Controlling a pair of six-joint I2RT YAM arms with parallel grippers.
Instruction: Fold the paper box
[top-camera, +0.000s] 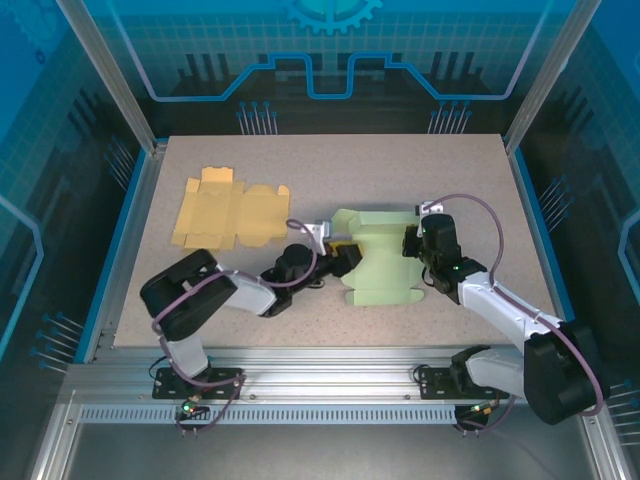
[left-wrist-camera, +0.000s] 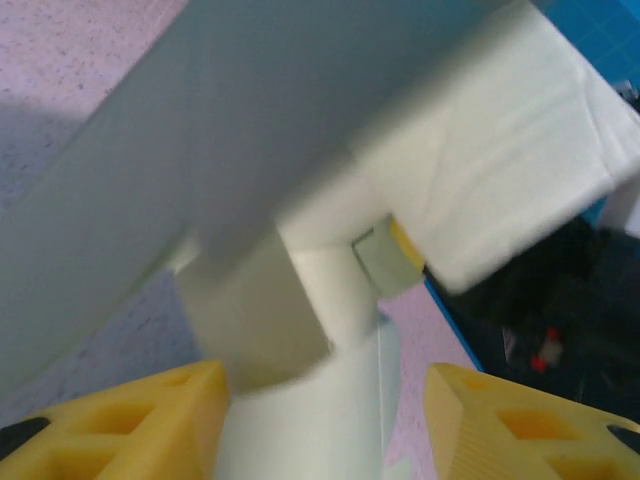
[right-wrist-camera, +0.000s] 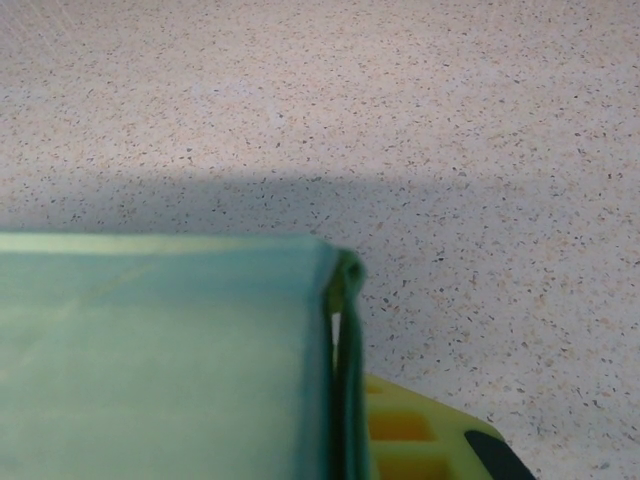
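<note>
From above, the pale green paper box (top-camera: 385, 268) lies partly folded near the middle of the speckled worktop (top-camera: 330, 165). The left jaws are at its left edge and the right jaws on its right part. A flat tan cardboard blank (top-camera: 228, 212) lies well apart, toward the far left. How wide either pair of jaws stands is hard to read from up here.

The left wrist camera supplies that. Its two yellow fingers (left-wrist-camera: 130, 425) stand well apart, with a raised flap of the paper box (left-wrist-camera: 480, 170) between them. A strip of worktop (left-wrist-camera: 60, 50) shows between the flap and the right-hand finger, so these jaws are not clamped.

The right wrist camera gives the other side. A folded edge of the paper box (right-wrist-camera: 150, 360) runs straight down into the jaws, hard against one yellow finger (right-wrist-camera: 415, 432). These jaws are pinched narrow on the paper, with bare worktop (right-wrist-camera: 400, 100) beyond.
</note>
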